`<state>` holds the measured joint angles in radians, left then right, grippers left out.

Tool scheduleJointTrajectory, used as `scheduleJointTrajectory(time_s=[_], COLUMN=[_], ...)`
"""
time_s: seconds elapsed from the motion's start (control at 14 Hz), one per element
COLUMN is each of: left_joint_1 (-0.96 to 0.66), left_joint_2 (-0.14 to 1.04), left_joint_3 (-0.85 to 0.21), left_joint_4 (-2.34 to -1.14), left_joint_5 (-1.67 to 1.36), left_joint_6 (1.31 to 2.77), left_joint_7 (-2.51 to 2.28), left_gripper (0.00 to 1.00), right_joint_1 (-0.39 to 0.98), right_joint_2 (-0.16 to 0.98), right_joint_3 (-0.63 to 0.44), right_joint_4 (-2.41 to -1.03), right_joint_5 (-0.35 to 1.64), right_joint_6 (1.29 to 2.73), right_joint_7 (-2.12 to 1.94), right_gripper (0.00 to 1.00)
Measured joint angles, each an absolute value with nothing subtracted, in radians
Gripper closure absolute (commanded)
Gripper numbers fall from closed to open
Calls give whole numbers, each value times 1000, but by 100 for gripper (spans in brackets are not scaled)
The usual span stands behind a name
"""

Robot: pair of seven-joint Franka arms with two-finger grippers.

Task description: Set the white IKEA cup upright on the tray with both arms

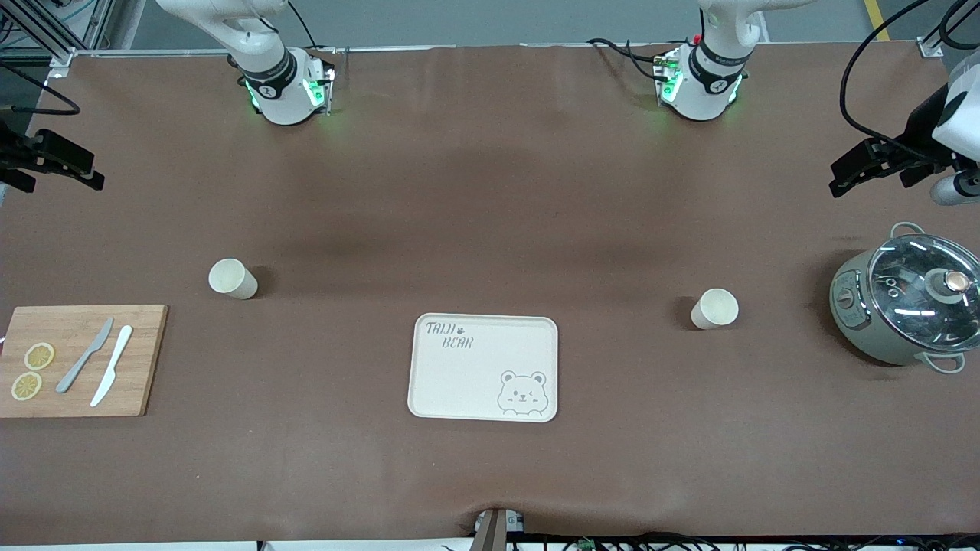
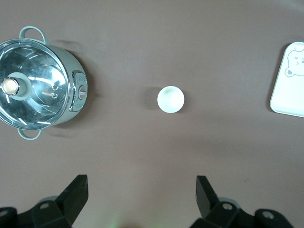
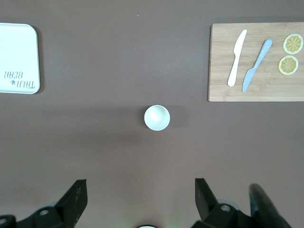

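Left claw (image 2: 140, 199) spread wide, empty, hanging high over the bench (image 1: 490, 191) at the left arm's end, above bare cloth near the pot (image 1: 907, 306). Right claw (image 3: 140, 199) the same: spread, empty, high over the right arm's end.

Two white cups, both standing mouth up going by the wrist views. One cup (image 2: 171, 99) sits between the pot and the tray (image 1: 484, 367), well below the left claw and centred between its fingers (image 2: 76, 192). The other cup (image 3: 156, 117) sits between the cutting board (image 1: 80, 360) and the tray, lined up the same way under the right claw. Both cups are a bit farther from the front camera than the tray. Tray holds nothing yet.

Risks, my guess: thin smooth cup wall, so an off-centre pinch could knock it over or send it rolling. Both arms heading for the one tray could crowd each other. A late release could tip a cup on the rim.
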<state>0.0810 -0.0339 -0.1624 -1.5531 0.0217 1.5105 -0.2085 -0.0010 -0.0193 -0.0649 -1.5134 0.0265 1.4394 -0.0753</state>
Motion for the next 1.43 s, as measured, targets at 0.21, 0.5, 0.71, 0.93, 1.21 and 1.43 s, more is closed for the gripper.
scheduleJointTrajectory(time_s=[0.21, 0.5, 0.71, 0.93, 1.21, 1.43], left_joint_1=[82, 84, 85, 85, 88, 105], left_joint_2=[-34, -34, -34, -34, -31, -26], left_joint_3=[-162, -159, -157, -156, -156, -155], left_joint_4=[-1549, -1546, -1539, -1534, -1541, -1582], left_joint_5=[22, 23, 23, 23, 23, 23], left_joint_6=[1511, 1512, 1513, 1513, 1542, 1594], left_joint_7=[-186, -178, -178, -187, -217, -218], left_gripper=[0, 0, 0, 0, 0, 0], right_joint_1=[-1, -2, -2, -2, -2, -2], right_joint_2=[-19, -19, -19, -19, -19, -19], right_joint_3=[-65, -66, -66, -66, -66, -66], right_joint_4=[-1514, -1514, -1514, -1514, -1514, -1514], right_joint_5=[26, 26, 26, 26, 26, 26], right_joint_6=[1439, 1439, 1439, 1439, 1439, 1439], right_joint_7=[-75, -75, -75, -75, -75, -75], right_gripper=[0, 0, 0, 0, 0, 0])
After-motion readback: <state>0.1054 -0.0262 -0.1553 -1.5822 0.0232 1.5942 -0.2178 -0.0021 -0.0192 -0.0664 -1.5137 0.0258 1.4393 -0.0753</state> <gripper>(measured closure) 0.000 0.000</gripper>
